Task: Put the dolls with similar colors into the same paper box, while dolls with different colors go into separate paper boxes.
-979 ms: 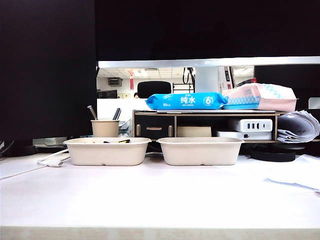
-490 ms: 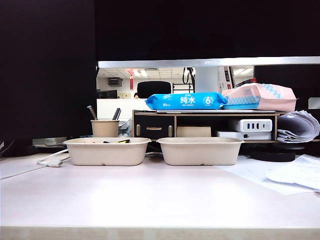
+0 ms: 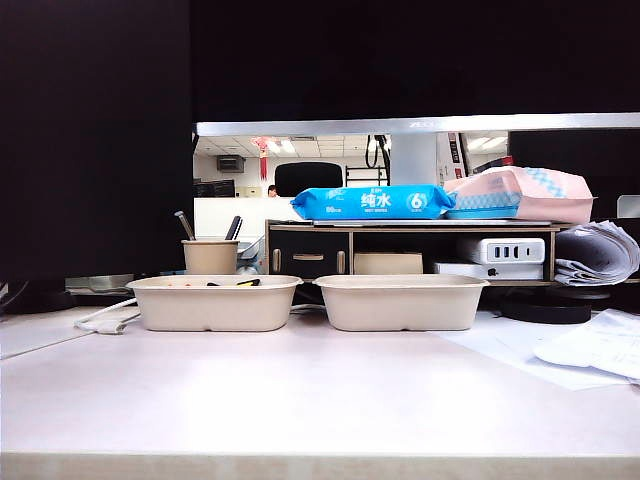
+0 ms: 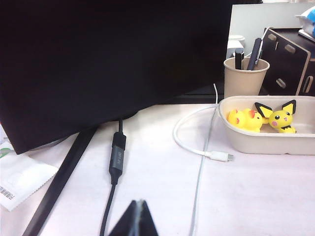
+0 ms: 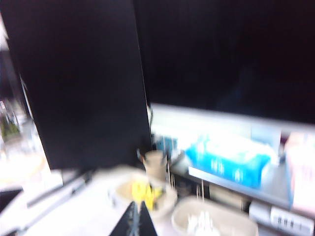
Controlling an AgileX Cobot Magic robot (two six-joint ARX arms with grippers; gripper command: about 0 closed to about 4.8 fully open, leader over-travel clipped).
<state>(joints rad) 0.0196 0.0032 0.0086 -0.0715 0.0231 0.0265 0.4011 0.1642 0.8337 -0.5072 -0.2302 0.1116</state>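
Two beige paper boxes stand side by side at the back of the table, the left one [image 3: 214,303] and the right one [image 3: 400,301]. In the left wrist view the left box [image 4: 256,142] holds a yellow duck-like doll [image 4: 244,119] and a yellow mouse-like doll [image 4: 281,119] with black-tipped ears. My left gripper [image 4: 140,202] is shut and empty, well short of that box. The blurred right wrist view shows my right gripper [image 5: 136,204] shut and empty, high above the table. Beyond it are yellow dolls [image 5: 145,191] in one box and white dolls [image 5: 201,221] in the other box [image 5: 221,216]. Neither gripper appears in the exterior view.
A beige pen cup [image 3: 210,256] stands behind the left box. A white cable [image 4: 202,147] and a black cable [image 4: 117,157] lie on the table by a dark monitor [image 4: 98,64]. A shelf [image 3: 410,250] carries a blue wipes pack [image 3: 372,202]. Papers [image 3: 600,350] lie at the right.
The glare over the papers at the right of the table has faded. The boxes have not moved, and no arm shows in the exterior view.
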